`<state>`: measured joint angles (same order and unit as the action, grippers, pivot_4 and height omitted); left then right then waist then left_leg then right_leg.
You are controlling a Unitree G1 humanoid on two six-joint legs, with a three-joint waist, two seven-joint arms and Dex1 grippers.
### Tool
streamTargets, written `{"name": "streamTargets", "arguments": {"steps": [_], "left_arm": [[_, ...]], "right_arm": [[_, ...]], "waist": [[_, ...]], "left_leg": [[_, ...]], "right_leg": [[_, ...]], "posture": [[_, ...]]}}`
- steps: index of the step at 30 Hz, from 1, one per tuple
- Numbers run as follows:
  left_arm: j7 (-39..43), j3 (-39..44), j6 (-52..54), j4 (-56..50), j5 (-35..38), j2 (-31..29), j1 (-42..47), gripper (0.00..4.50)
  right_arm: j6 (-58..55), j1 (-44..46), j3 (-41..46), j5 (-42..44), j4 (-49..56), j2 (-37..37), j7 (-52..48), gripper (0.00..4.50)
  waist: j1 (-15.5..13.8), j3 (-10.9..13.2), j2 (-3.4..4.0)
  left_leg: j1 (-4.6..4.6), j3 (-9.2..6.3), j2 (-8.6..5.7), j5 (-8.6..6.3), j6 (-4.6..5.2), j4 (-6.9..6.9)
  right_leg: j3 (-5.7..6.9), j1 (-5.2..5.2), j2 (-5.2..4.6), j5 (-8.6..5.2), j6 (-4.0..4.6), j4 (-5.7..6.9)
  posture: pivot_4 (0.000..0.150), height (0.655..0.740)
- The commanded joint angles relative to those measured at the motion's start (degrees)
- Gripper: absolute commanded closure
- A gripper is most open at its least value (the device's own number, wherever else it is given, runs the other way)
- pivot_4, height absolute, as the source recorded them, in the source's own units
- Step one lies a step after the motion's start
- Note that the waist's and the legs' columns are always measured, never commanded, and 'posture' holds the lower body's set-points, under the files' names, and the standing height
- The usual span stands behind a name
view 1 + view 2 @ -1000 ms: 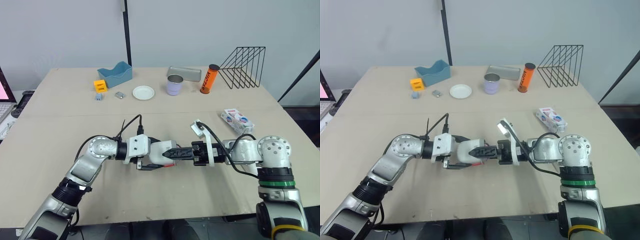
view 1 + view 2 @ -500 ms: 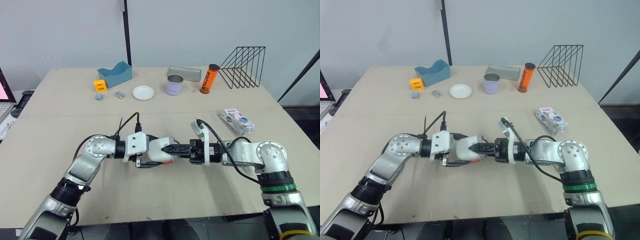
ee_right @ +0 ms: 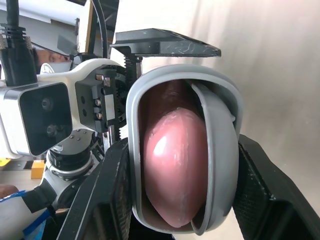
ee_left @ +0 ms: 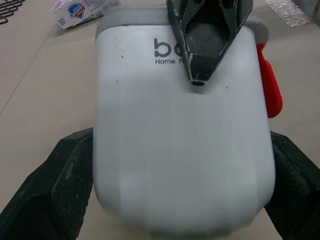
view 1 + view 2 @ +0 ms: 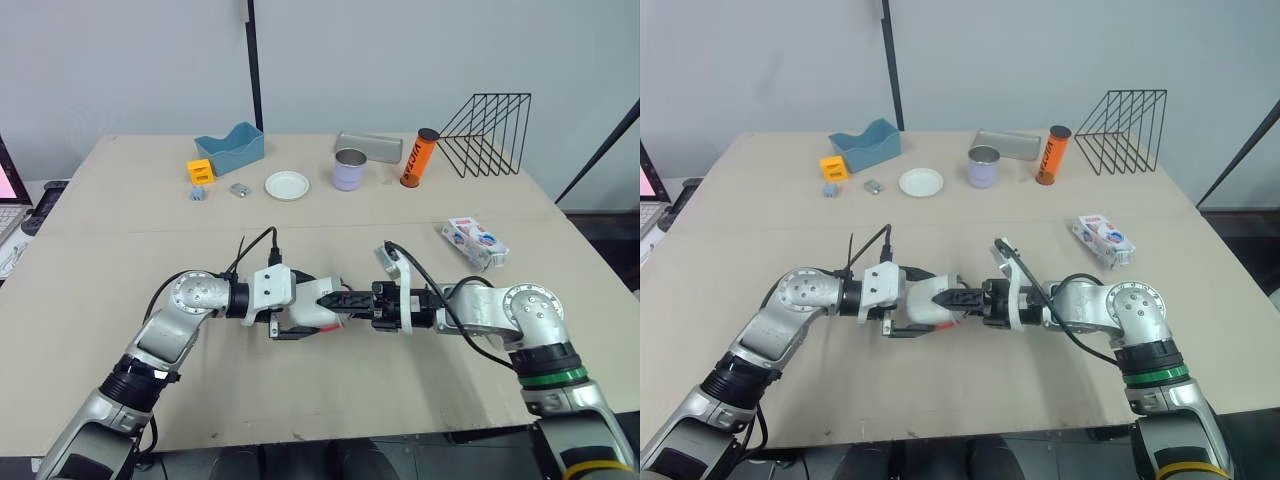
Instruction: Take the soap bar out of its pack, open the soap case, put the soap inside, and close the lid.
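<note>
Bench: pale bench (image 5: pixel 120 220) before a grey wall. A blue tray (image 5: pixel 230 148), plate (image 5: pixel 287 185), cup (image 5: pixel 349 169), orange can (image 5: pixel 419 158) and wire rack (image 5: pixel 488 122) stand along the far side, well apart from the work.
Soap pack: the soap pack (image 5: pixel 475 242) lies on the bench off to my right, alone.
Soap case: white soap case (image 4: pixel 182 150), at the bench's middle between my two arms. I cannot tell whether it is resting or lifted.
Soap: the pink soap (image 3: pixel 175 170) sits inside the case, seen through its grey-rimmed end. That end is open.
Left pincer: left pincer (image 5: pixel 318 308) clamped on the case's two long sides.
Right pincer: right pincer (image 5: pixel 358 298) closed across the case's thickness, one finger (image 4: pixel 202 45) touching the logo face.
Step, as I judge: passing the case from my left pincer to my right.
Handling, as I judge: the case is light, stiff plastic, smooth and apt to slip, and the soap is slick. I hold the flat sides and squeeze near the rim by the red tab (image 4: pixel 268 85). Gently, or it may squirt out of my grip.
</note>
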<state>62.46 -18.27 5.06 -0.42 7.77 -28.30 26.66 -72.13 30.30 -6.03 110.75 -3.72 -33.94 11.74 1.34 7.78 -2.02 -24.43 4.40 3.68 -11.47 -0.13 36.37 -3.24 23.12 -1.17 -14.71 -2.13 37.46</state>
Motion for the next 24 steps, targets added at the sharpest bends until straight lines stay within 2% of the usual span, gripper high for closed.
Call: {"name": "streamTargets", "arguments": {"steps": [1,9,10,14,17,22,24], "left_arm": [[0.61,1.92,-0.65,-0.99,0.80,-1.31,0.46,0.00],[2.38,3.78,-0.48,-4.37,1.92,-6.06,-3.44,0.00],[2.59,4.27,0.61,-4.81,2.33,-6.83,-3.90,0.00],[2.58,6.66,4.81,-5.95,4.64,-8.37,-4.47,0.00],[2.52,9.09,9.98,-6.53,8.15,-8.58,-3.04,0.00],[3.40,10.60,18.62,-8.21,15.52,-6.77,0.24,0.00],[4.21,10.09,21.51,-8.59,18.02,-5.68,1.70,0.00]], "right_arm": [[0.11,2.45,1.23,2.25,0.41,-0.41,-0.12,2.48],[0.54,5.90,2.27,2.25,-3.42,-2.68,0.05,2.48],[-0.05,6.49,2.10,0.17,-2.96,-3.45,-0.66,2.48],[-4.06,9.76,0.18,-13.34,1.99,-7.93,-6.61,2.48],[-5.81,15.71,-2.47,-25.42,6.64,-12.94,-16.21,2.48],[-1.59,26.16,-13.82,-47.30,12.71,-20.41,-35.18,2.48],[2.55,30.58,-21.32,-56.31,16.91,-23.79,-46.38,2.48]], "waist": [[0.00,0.00,0.00],[0.02,0.00,0.00],[-0.06,0.00,0.00],[-0.03,0.01,0.02],[-0.02,0.07,0.13],[-0.08,0.10,0.19],[-0.10,0.12,0.22]], "left_leg": [[-0.01,0.00,0.00,0.00,0.00,0.00],[-0.03,0.03,0.06,0.00,0.01,-0.05],[-0.03,0.03,0.07,0.00,0.02,-0.05],[-0.12,0.04,0.04,0.01,0.04,-0.05],[-0.16,0.07,0.05,0.02,0.06,-0.06],[-0.19,0.07,0.09,0.04,0.09,-0.08],[-0.19,0.08,0.09,0.03,0.08,-0.09]], "right_leg": [[0.00,0.00,0.00,0.00,0.00,0.00],[-0.01,0.03,-0.02,0.04,0.03,-0.11],[0.00,0.02,-0.02,0.04,0.03,-0.11],[-0.01,0.10,-0.09,0.08,-0.01,-0.16],[-0.01,0.18,-0.09,0.03,0.07,-0.20],[0.06,0.25,-0.09,-0.07,0.19,-0.29],[0.09,0.26,-0.11,-0.10,0.21,-0.33]], "posture": [[0.150,0.7393],[0.150,0.7393],[0.150,0.7393],[0.150,0.7393],[0.150,0.7393],[0.150,0.7393],[0.150,0.7393]]}}
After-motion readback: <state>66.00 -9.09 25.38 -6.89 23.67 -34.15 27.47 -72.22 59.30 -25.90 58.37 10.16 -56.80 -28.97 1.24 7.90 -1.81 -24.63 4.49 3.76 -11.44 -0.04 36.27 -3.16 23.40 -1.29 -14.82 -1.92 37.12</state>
